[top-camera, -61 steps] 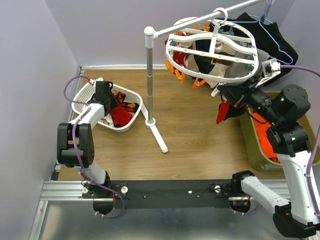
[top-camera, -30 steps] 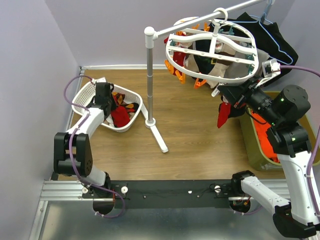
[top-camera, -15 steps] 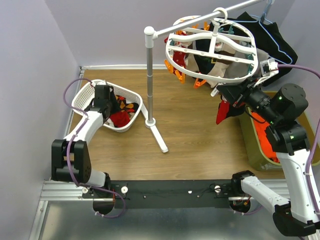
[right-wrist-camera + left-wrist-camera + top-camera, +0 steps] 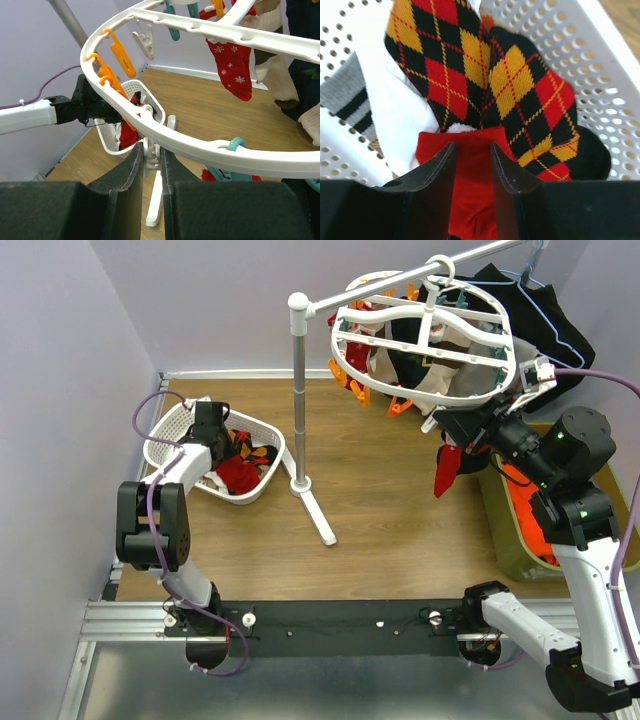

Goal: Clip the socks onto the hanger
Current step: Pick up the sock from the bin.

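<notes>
My left gripper [image 4: 472, 147] straddles a red sock [image 4: 470, 210], pinch unconfirmed; my right gripper [image 4: 151, 150] sits nearly closed, contents unclear at hanger [image 4: 200, 148] rim.

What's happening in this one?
The left gripper is down in the white basket, jaws apart over a red sock beside the argyle socks, not clearly gripping it. The right gripper is up at the hanger, pinched on a white clip under its rim, a dangling sock just below it. A star-patterned sock already hangs there.
</notes>
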Motion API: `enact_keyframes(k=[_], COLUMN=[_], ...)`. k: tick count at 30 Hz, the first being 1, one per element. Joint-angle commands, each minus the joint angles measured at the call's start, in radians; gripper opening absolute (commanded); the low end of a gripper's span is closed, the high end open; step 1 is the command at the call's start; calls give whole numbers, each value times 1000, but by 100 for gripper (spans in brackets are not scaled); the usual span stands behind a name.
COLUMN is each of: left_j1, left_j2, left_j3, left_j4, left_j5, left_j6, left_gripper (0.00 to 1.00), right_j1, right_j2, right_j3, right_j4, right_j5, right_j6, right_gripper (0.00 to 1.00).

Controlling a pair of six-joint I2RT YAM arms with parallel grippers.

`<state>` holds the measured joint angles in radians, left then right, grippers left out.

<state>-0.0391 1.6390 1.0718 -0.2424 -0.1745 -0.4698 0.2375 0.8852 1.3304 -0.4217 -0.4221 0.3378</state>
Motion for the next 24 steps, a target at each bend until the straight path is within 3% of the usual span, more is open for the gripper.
enact_keyframes(k=[1, 5, 9, 24], left_j1=[5, 5, 5, -36], left_j2=[39, 41, 6, -298], left_j3=[4, -24, -32, 33], left_j4=[29, 40, 40, 2], left_j5=[-7, 0, -14, -66], left_j6=[-32, -35, -27, 97], left_gripper=[39, 25, 2, 0], right_j1=[0, 0, 2, 0], right_j2=[-3, -5, -3, -8], right_j3=[13, 12, 12, 13], right_j4=[-42, -45, -45, -37], right_j5=[12, 16, 16, 6], right_j6=[-25, -25, -26, -13], right_gripper=[14, 14, 14, 14])
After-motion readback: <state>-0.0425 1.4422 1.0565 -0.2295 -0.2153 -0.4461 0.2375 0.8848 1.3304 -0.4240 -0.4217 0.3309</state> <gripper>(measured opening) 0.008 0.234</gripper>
